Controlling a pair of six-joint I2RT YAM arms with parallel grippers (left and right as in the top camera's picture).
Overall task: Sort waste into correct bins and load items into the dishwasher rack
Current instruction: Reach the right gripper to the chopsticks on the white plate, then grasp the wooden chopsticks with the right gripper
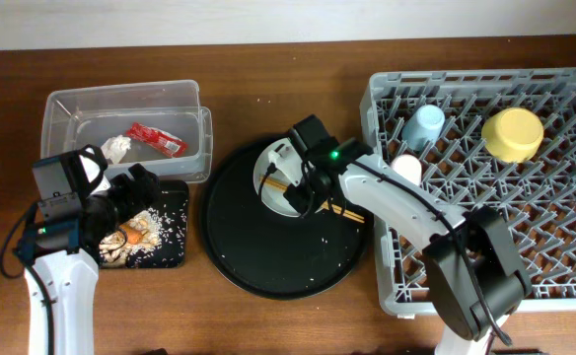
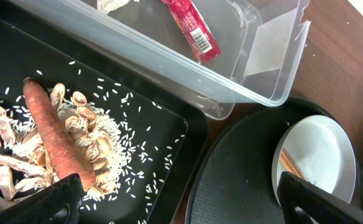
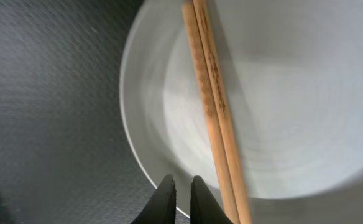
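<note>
While its text blurs, wrapper (image 2: 191, 28) shows barcode (image 2: 201, 42).

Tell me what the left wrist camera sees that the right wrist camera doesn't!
Only the left wrist view: the orange carrot lying on food scraps and rice in the black rectangular tray, plus the red wrapper inside the clear tub. Only the right wrist view: the right gripper, fingertips nearly together, near the plate's rim. Both: the pale plate with the chopsticks on it, sitting on the round black tray.
</note>
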